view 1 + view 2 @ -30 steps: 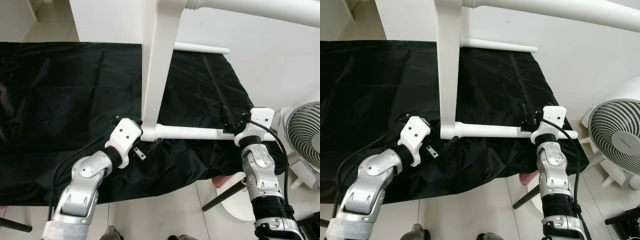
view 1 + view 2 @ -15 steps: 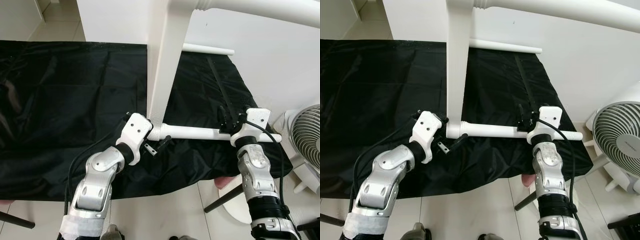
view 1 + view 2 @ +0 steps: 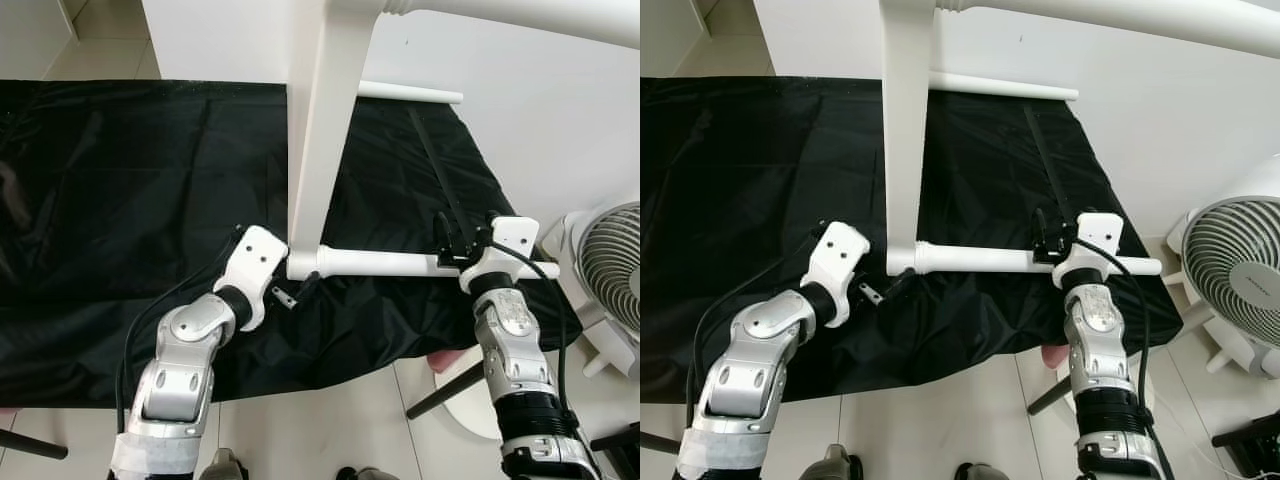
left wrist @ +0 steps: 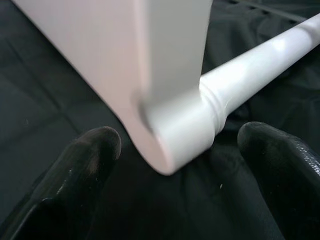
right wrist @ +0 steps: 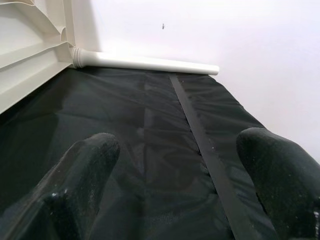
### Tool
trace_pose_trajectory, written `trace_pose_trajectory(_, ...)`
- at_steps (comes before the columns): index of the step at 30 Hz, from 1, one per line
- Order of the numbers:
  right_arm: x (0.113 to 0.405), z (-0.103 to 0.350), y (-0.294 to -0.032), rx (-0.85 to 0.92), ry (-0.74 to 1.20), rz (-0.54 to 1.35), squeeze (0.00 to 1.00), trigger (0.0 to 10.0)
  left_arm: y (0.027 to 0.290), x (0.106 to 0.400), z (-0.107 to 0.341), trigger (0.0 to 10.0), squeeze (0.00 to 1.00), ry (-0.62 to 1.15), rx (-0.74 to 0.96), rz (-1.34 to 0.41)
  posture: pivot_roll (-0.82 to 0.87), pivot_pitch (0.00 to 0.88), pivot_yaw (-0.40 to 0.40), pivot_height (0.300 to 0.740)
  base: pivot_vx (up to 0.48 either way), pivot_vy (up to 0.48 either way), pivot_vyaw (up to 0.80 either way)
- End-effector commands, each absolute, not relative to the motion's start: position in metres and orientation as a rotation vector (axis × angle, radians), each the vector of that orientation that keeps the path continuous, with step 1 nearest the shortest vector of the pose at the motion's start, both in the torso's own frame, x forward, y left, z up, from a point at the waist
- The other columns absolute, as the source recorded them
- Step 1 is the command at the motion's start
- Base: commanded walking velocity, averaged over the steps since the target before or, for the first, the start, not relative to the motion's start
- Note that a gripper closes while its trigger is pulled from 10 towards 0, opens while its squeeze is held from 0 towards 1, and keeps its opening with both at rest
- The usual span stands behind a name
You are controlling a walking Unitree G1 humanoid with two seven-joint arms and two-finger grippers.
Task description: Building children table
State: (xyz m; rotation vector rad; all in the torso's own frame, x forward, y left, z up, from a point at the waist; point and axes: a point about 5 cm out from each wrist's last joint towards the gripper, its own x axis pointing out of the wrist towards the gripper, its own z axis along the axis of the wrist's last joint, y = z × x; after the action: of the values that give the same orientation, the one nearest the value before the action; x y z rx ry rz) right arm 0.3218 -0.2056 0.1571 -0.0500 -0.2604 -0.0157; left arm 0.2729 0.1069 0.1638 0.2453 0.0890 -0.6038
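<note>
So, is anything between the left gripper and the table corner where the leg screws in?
Nothing visible. The left gripper is open, its fingers either side of the table corner with the white leg joined there, above the black sheet.

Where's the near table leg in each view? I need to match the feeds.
Left eye: near leg, lying across lower centre, between both grippers.
Right eye: leg, lower centre.
Left wrist: leg, entering the tabletop corner.
Right wrist: I can't find it.
Shared landmark: black cloth.

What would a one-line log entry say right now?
left gripper: open at tabletop corner | right gripper: by white leg | surface: black cloth
</note>
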Motion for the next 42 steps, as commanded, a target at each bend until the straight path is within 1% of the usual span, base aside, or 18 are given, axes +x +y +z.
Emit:
trace_pose_trajectory(1,0.319,0.156,-0.210,-0.049,-0.261,-0.027,0.00,10.0,0.120,0.277,0.166,10.0,0.00,0.066,0.250,-0.326,0.09,0.099,-0.063,0.740,0.000,0.000,0.00)
trace_pose_trajectory(5,0.320,0.157,-0.211,-0.049,-0.261,-0.027,0.00,10.0,0.123,0.278,0.168,10.0,0.00,0.061,0.255,-0.304,0.10,0.096,-0.072,0.740,0.000,0.000,0.00)
trace_pose_trajectory(6,0.322,0.158,-0.209,-0.048,-0.264,-0.023,0.00,10.0,0.119,0.285,0.176,10.0,0.00,0.031,0.243,-0.279,0.10,0.092,-0.076,0.740,0.000,0.000,0.00)
trace_pose_trajectory(8,0.322,0.158,-0.209,-0.048,-0.264,-0.023,0.00,10.0,0.119,0.285,0.176,10.0,0.00,0.031,0.243,-0.279,0.10,0.092,-0.076,0.740,0.000,0.000,0.00)
trace_pose_trajectory(14,0.323,0.159,-0.209,-0.048,-0.267,-0.020,0.00,10.0,0.106,0.293,0.190,10.0,0.00,-0.017,0.232,-0.271,0.09,0.085,-0.075,0.740,0.000,0.000,0.00)
trace_pose_trajectory(15,0.323,0.160,-0.210,-0.047,-0.268,-0.022,0.00,10.0,0.100,0.295,0.194,10.0,0.14,-0.031,0.213,-0.289,0.09,0.084,-0.075,0.740,0.000,0.000,0.00)
trace_pose_trajectory(16,0.323,0.160,-0.210,-0.046,-0.268,-0.024,0.00,10.0,0.097,0.295,0.196,10.0,0.14,-0.039,0.200,-0.303,0.09,0.084,-0.075,0.740,0.000,0.000,0.00)
trace_pose_trajectory(17,0.323,0.160,-0.211,-0.047,-0.270,-0.025,0.00,10.0,0.093,0.296,0.197,10.0,1.00,-0.041,0.170,-0.321,0.09,0.080,-0.073,0.740,0.000,0.000,0.00)
trace_pose_trajectory(28,0.323,0.162,-0.213,-0.051,-0.277,-0.037,0.00,10.0,0.080,0.305,0.208,10.0,1.00,-0.054,0.116,-0.296,0.08,0.070,-0.067,0.740,0.000,0.000,0.00)
trace_pose_trajectory(32,0.323,0.162,-0.213,-0.050,-0.276,-0.039,0.00,10.0,0.071,0.311,0.215,10.0,1.00,-0.058,0.115,-0.267,0.08,0.078,-0.067,0.740,0.000,0.000,0.00)
trace_pose_trajectory(35,0.323,0.162,-0.213,-0.051,-0.276,-0.039,0.00,10.0,0.064,0.312,0.221,10.0,1.00,-0.072,0.093,-0.277,0.09,0.083,-0.070,0.740,0.000,0.000,0.00)
trace_pose_trajectory(36,0.323,0.162,-0.213,-0.050,-0.275,-0.039,0.00,10.0,0.061,0.312,0.223,10.0,0.73,-0.079,0.087,-0.278,0.09,0.085,-0.070,0.740,0.000,0.000,0.00)
trace_pose_trajectory(37,0.323,0.162,-0.213,-0.050,-0.275,-0.039,0.00,10.0,0.054,0.311,0.225,10.0,0.73,-0.080,0.082,-0.289,0.09,0.089,-0.070,0.740,0.000,0.000,0.00)
trace_pose_trajectory(38,0.323,0.162,-0.213,-0.049,-0.275,-0.039,0.00,10.0,0.049,0.311,0.227,10.0,0.00,-0.081,0.087,-0.293,0.08,0.093,-0.069,0.740,0.000,0.000,0.00)
trace_pose_trajectory(42,0.324,0.163,-0.212,-0.048,-0.276,-0.041,0.00,10.0,0.039,0.310,0.228,10.0,0.00,-0.069,0.069,-0.297,0.08,0.097,-0.071,0.740,0.000,0.000,0.00)
